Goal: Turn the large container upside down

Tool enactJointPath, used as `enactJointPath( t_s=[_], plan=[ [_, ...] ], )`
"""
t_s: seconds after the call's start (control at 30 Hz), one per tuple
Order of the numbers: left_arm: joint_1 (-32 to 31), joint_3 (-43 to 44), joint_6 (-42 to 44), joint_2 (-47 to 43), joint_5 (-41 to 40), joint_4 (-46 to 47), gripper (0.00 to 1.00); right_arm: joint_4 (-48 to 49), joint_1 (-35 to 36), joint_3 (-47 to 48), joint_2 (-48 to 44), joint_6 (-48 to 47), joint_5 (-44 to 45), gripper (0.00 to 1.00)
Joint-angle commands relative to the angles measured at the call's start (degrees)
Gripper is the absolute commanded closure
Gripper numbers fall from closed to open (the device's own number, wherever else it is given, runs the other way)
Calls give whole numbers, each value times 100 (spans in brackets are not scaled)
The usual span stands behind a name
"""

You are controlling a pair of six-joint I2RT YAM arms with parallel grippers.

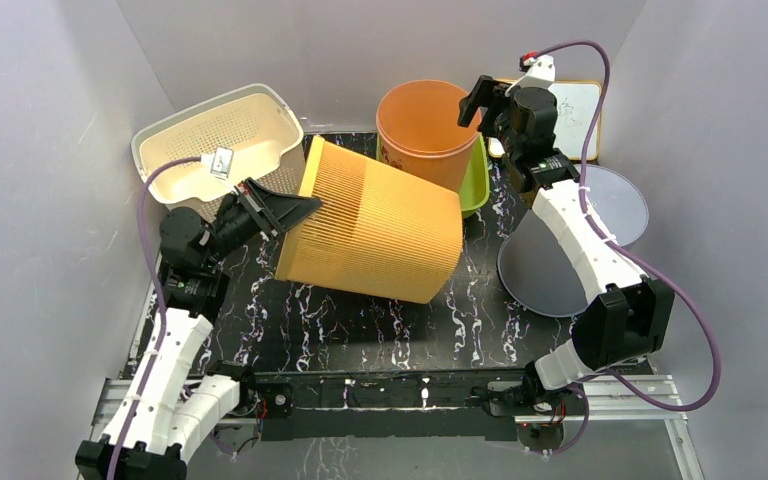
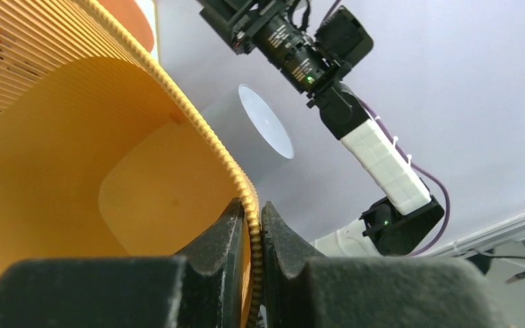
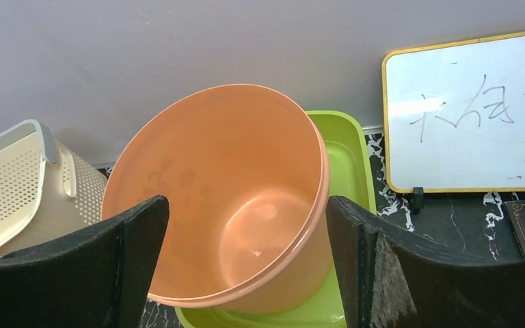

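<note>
Left arm and right arm: white ribbed shells, black joints, purple cables; left tool and right tool black.

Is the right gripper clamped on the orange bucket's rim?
No, in its wrist view the right gripper is wide open, and the orange bucket shows between its spread fingers with neither closed on the rim.

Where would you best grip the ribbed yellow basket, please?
By its beaded rim, one finger inside and one outside, coming from its open mouth on the left: the basket lies tilted with that thin edge facing the left gripper, which pinches it.
</note>
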Motion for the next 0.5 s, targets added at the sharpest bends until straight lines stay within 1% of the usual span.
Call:
enactJointPath(
  t_s=[0.0,0.13,0.23,0.4,0.47],
  plan=[
    [26,-561,-1325,-228,-35,2375,100,154,-18,379,-159,-95,77,16],
    [13,-1265,-1982,-158,-87,3438,100,154,-16,451,-153,-48,12,17],
    [-29,-1647,-2349,-75,-174,3993,100,154,-19,473,-144,-16,-8,17],
    [-399,-1855,-2213,232,-252,4108,100,134,-19,566,-126,-24,0,17],
    [-647,-1952,-2234,439,-347,4408,100,112,-17,649,-117,-44,2,17]
  ],
)
